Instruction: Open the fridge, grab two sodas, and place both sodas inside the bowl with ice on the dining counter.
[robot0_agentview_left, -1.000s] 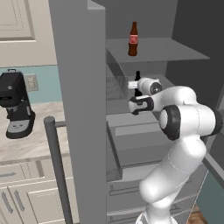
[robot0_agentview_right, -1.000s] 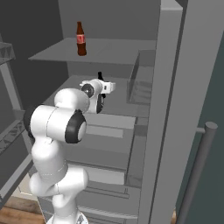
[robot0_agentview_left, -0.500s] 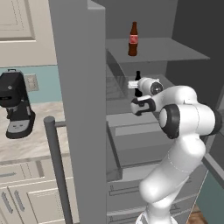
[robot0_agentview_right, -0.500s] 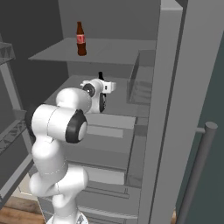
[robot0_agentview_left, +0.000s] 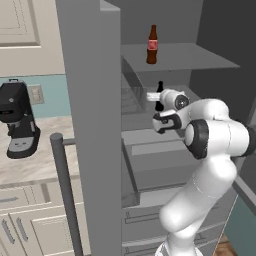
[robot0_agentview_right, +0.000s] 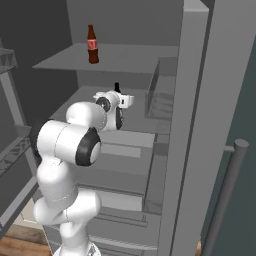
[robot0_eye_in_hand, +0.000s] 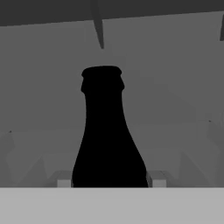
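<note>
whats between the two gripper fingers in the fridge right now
A soda bottle: in the hand view its dark body stands between the two fingertips of the gripper, neck rising upward. The second soda stands on the shelf above.

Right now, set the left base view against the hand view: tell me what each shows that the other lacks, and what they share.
Left base view alone: the black coffee machine on the wall counter, the open fridge door with its bar handle, and a soda bottle on the upper shelf.

Hand view alone: the fingertips standing either side of a bottle's body, close against it.

Both: the second soda bottle, standing upright on the lower shelf; from the base its neck pokes up just behind the gripper.
</note>
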